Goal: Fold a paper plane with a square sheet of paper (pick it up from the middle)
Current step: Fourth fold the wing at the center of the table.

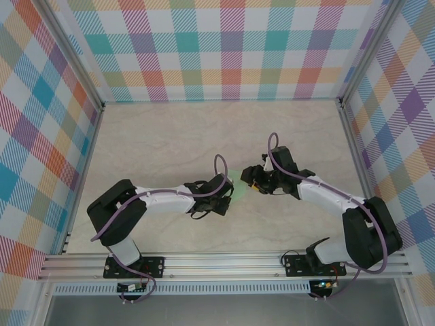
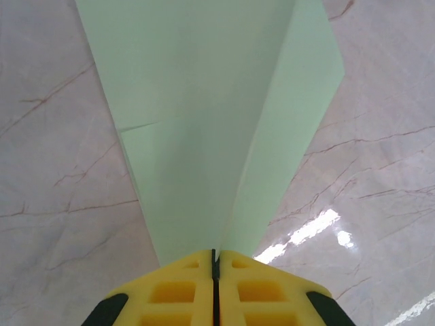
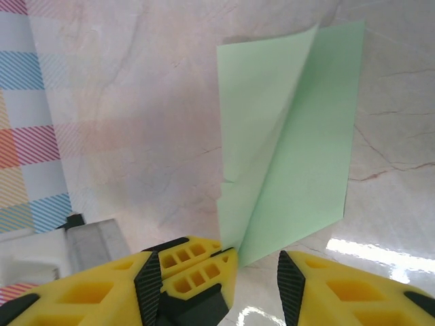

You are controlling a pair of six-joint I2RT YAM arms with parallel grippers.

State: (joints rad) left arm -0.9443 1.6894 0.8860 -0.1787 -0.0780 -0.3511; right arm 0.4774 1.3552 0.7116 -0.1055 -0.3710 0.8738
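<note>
Top view: both arms reach to the middle of the marble-look table point(image 1: 170, 136); left gripper point(image 1: 228, 193) and right gripper point(image 1: 253, 182) sit near each other, a sliver of green paper point(image 1: 239, 195) showing between them; checked walls point(image 1: 204, 41) on three sides.

Left wrist view: left gripper point(image 2: 215, 255) has its yellow fingers point(image 2: 173, 292) pressed together, pinching the near tip of the green paper point(image 2: 197, 136); paper is folded, narrow at the grip and widening away from it; one long crease runs up from the pinch; right-hand panel tilts off to the side; a short fold line marks the left panel.

Right wrist view: right gripper point(image 3: 217, 261) has its jaws apart, black pads point(image 3: 289, 285) facing each other across a gap; a yellow tip stands in that gap, touching the paper's lower corner; green paper point(image 3: 292, 149) stretches away over the table, one flap raised; cannot tell whether the rest lies flat.
</note>
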